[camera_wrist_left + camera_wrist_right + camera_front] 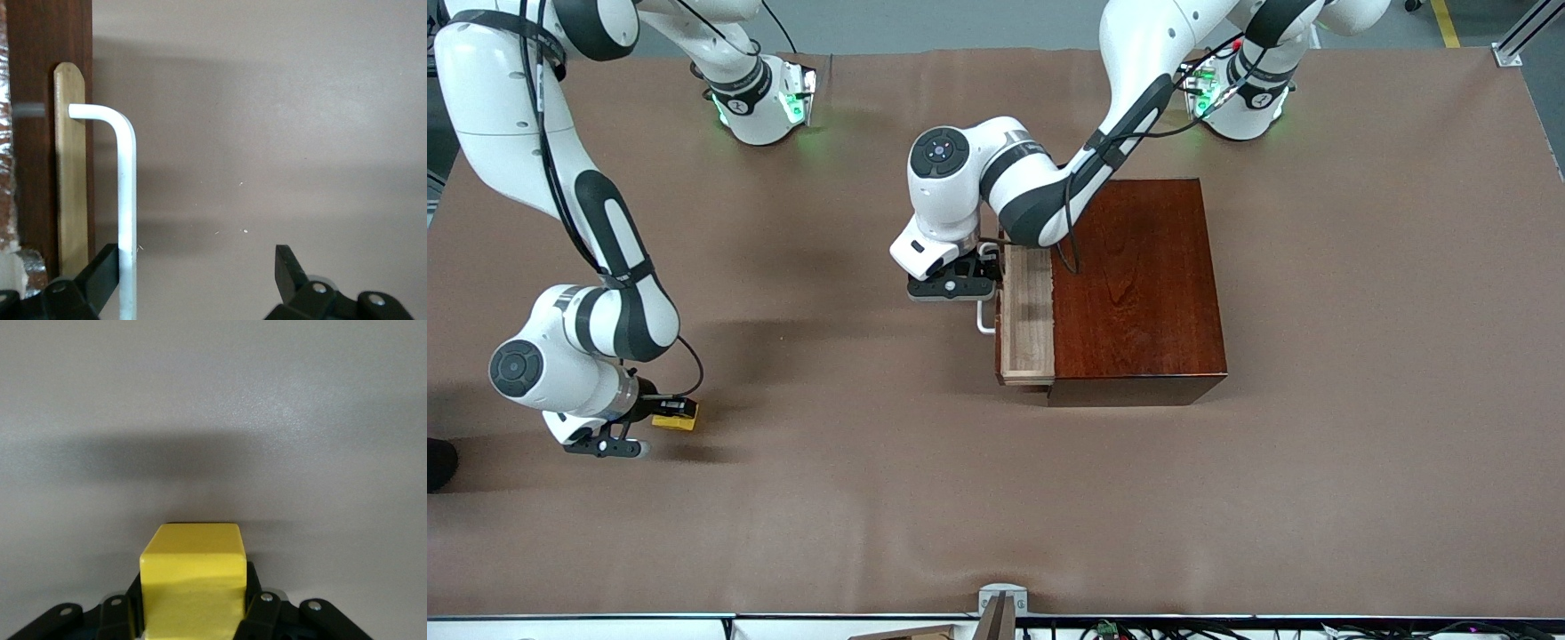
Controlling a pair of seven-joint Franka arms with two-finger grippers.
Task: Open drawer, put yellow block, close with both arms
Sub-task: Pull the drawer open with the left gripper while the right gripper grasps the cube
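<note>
The dark reddish-brown box [1138,284] stands mid-table with its pale wood drawer [1027,311] pulled partly out toward the right arm's end. My left gripper [985,276] is at the drawer's white handle [983,318]. In the left wrist view this gripper [197,273] is open, and the handle bar [127,200] stands between its fingers, against one fingertip [103,270]. The yellow block [676,421] sits low at the table near the right arm's end. My right gripper [665,412] is shut on it, with black fingers [250,597] pressed on both sides of the yellow block [193,580].
A brown cover [1227,498] spreads over the whole table. A grey camera mount [1000,604] sits at the table edge nearest the front camera. A dark object [438,462] shows at the right arm's end of the table.
</note>
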